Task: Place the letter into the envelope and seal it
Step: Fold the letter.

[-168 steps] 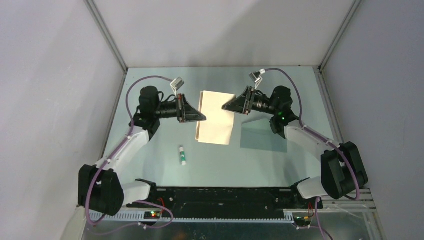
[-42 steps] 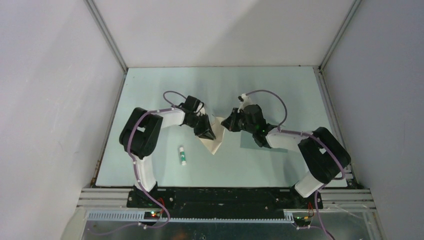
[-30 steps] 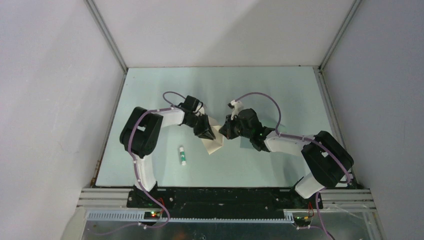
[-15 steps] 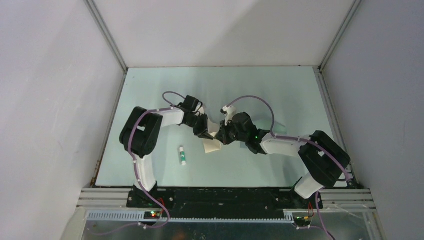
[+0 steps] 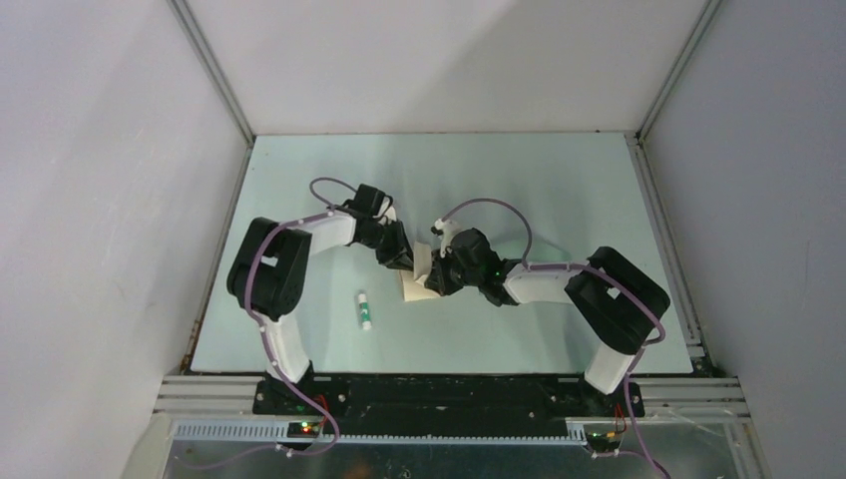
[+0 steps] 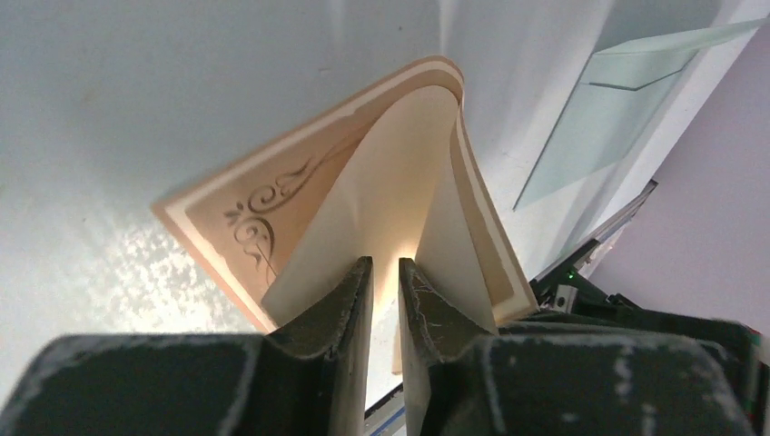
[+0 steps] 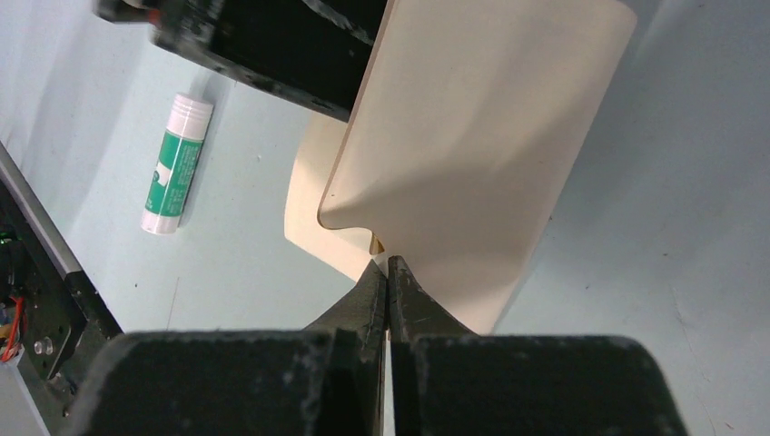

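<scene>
Holding the letter [image 5: 417,288] bent double on the table [image 5: 559,180]: our left gripper [image 6: 386,291] is at its curled edge, not gripping it, fingers almost together, and our right gripper [image 7: 388,277] is clamped tight on the other edge. The envelope [image 6: 626,100] lies flat, apart from it.

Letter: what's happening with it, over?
Pinching the letter: right end effector, not the left. Bent double, not yet inside the envelope lying aside. Nothing blocking; glue stick clear.

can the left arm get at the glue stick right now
Probably yes. The glue stick lies uncovered near the left gripper, so the way looks free, and that gripper is slightly open, not clamped on the folded letter, which only the right gripper pinches.
</scene>
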